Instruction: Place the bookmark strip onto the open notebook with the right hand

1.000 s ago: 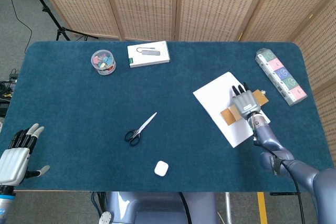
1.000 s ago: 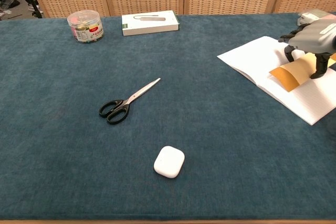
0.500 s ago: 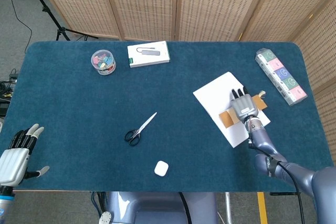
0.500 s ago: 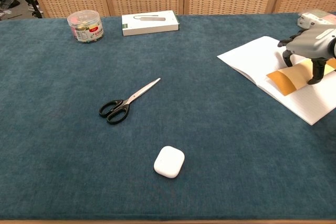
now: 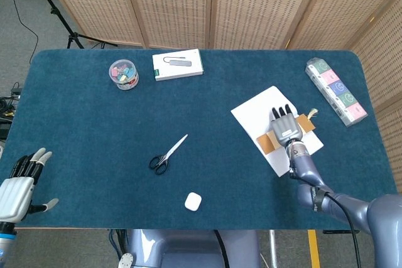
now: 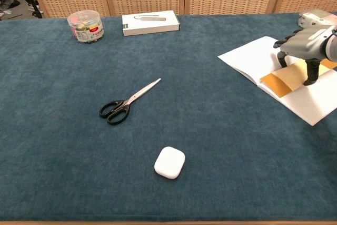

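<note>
**Strip on the page, release pending**

Right hand (image 6: pixel 304 46) arched over the bookmark strip (image 6: pixel 280 81), fingertips down on it; whether pinched or merely pressed, impossible to tell. Strip lying across the open notebook (image 6: pixel 253 56), tassel end beyond the hand. Could drag or lift the strip off the page if raised while gripped. Left hand (image 5: pixel 19 189) open, far off. Scissors (image 6: pixel 124 104) and white case (image 6: pixel 169 162) well clear; boxed set (image 5: pixel 336 91) just beyond.
</note>
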Motion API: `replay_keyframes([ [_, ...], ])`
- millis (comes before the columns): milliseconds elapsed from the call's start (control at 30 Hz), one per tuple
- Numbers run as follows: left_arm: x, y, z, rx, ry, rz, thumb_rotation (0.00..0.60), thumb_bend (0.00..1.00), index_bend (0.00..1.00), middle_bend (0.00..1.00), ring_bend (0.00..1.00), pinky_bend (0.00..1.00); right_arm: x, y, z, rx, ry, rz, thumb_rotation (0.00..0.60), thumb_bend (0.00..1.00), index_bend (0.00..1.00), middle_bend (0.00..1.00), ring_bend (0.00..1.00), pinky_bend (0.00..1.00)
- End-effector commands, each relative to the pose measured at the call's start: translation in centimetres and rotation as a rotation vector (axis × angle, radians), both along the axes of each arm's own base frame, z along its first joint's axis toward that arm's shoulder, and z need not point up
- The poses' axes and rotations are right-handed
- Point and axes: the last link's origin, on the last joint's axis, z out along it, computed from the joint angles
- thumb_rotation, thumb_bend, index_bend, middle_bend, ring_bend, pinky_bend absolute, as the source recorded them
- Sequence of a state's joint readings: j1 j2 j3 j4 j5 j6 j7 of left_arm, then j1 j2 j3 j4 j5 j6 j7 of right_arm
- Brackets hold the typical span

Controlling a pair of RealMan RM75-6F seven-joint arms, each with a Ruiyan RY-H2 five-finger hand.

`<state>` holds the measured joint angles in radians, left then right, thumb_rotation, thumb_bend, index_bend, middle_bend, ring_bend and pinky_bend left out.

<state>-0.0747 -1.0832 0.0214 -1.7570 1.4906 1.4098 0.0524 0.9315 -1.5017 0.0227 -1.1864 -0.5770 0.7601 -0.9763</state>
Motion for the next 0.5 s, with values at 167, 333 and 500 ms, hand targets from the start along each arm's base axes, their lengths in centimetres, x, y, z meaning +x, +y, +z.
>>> replay_keyframes([
  [167,0.1,0.0,0.0,-0.004,-0.003,-0.004,0.600,0.00,0.00,0.00,0.00,0.00,0.1,0.2,0.1,0.003,0.007,-0.014,0.600,0.31,0.18,0.00,0.00,0.00],
  [333,0.1,-0.1,-0.1,-0.006,-0.002,-0.004,0.600,0.00,0.00,0.00,0.00,0.00,0.3,0.2,0.4,-0.004,0.005,-0.015,0.600,0.31,0.18,0.00,0.00,0.00],
  [500,0.1,0.0,0.0,-0.005,-0.004,-0.002,0.600,0.00,0.00,0.00,0.00,0.00,1.2,0.5,1.3,-0.011,-0.043,-0.014,0.600,0.31,0.18,0.00,0.00,0.00],
])
